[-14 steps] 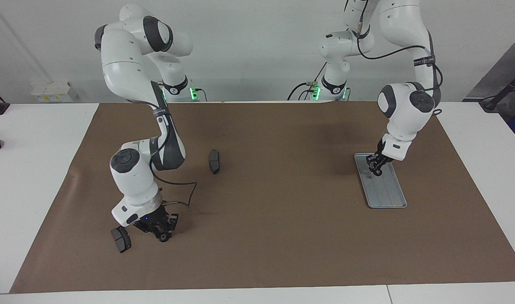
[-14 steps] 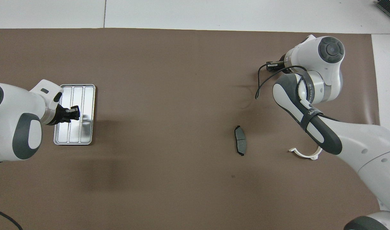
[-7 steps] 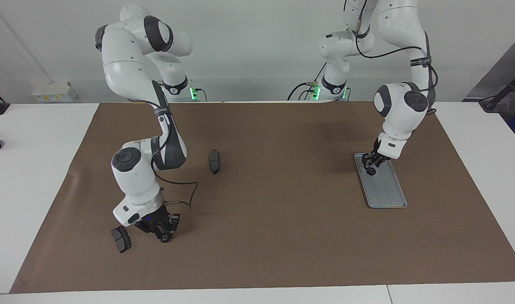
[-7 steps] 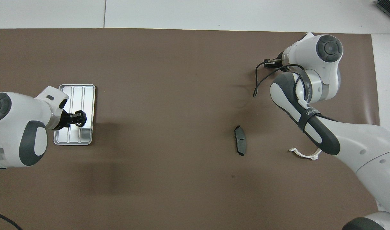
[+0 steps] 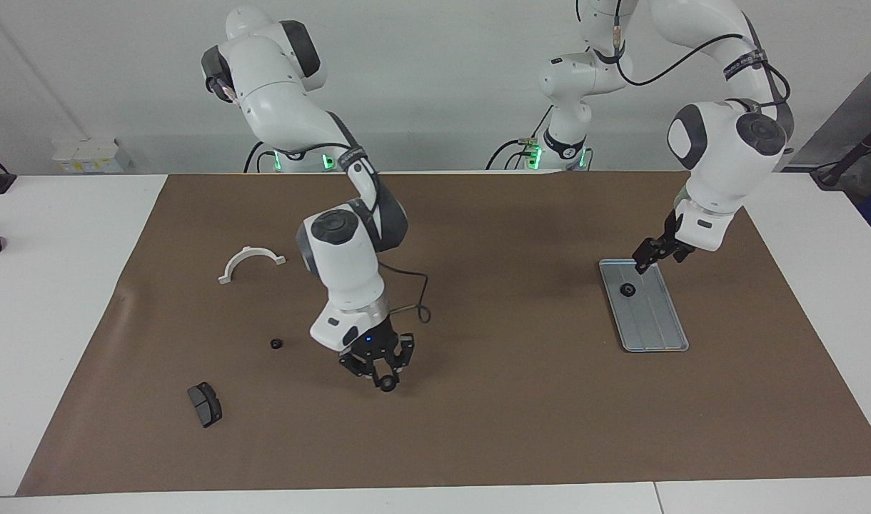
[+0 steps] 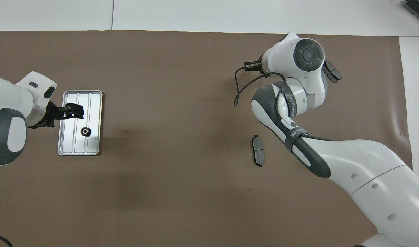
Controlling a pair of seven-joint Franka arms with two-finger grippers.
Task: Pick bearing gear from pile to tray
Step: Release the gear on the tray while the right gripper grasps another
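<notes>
In the facing view, the left gripper is hanging above the tray's robot-side end with its fingers spread and nothing between them. A black ring is lying in the tray, just under that gripper and apart from it. The right gripper is hovering over the brown mat, its fingertips pinching a second black ring. A third ring is sitting on the mat toward the right arm's end, with a white bracket nearer to the robots and a brake pad farther from them.

In the overhead view, the left gripper is showing parted fingers over the tray, and the ring is resting in the tray's middle channel. The right gripper is hiding under its own wrist. One pad is lying mid-mat; the other is peeking out beside the right wrist.
</notes>
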